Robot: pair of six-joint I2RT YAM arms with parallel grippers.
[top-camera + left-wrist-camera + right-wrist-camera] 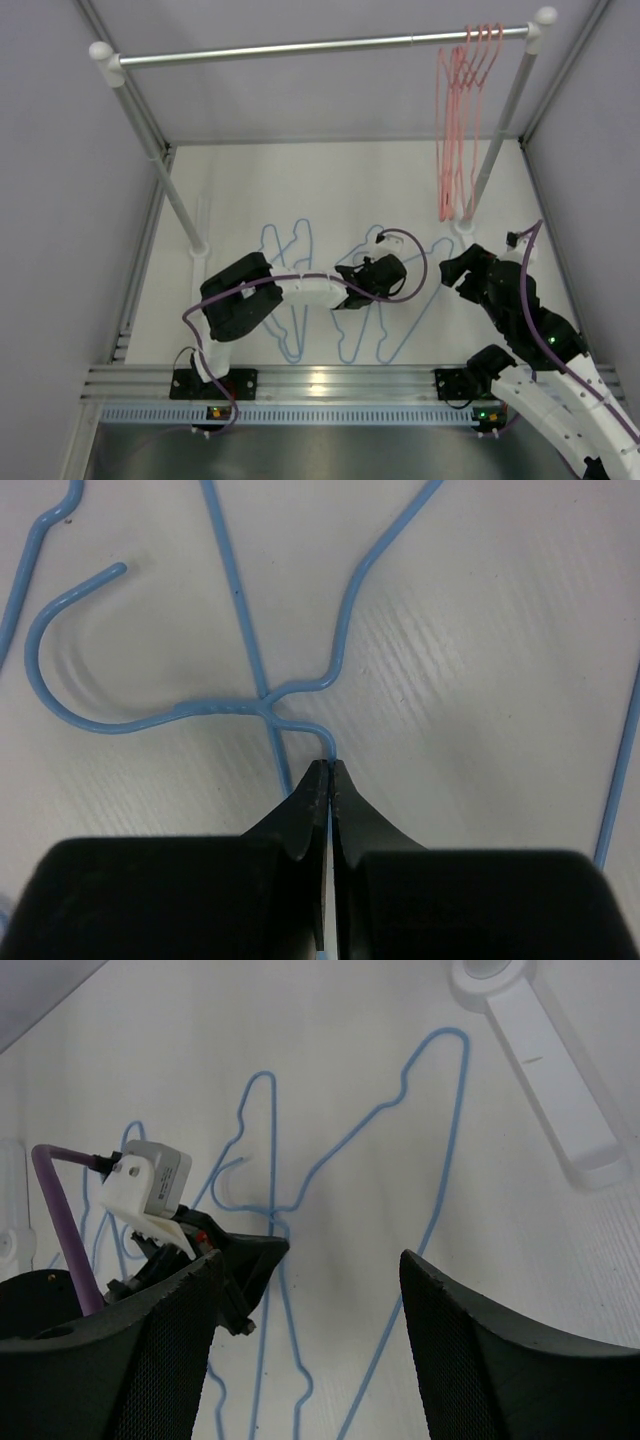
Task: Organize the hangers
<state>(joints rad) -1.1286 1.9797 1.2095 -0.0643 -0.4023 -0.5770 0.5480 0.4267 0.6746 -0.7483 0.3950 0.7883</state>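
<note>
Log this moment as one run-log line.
left pincer: shut on light blue wire hanger | right pincer: open, empty | pink-red wire hangers: on silver metal rail

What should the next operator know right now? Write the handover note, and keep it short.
Left tool: shut on a blue hanger near its neck; the hanger lies flat on the table.
Right tool: open, empty, above the table.
Done: pink hangers hang at the right end of the rail.
Left: the other blue hangers lie overlapping on the table, none on the rail. Likely next: lift the gripped one and hook it on.
</note>
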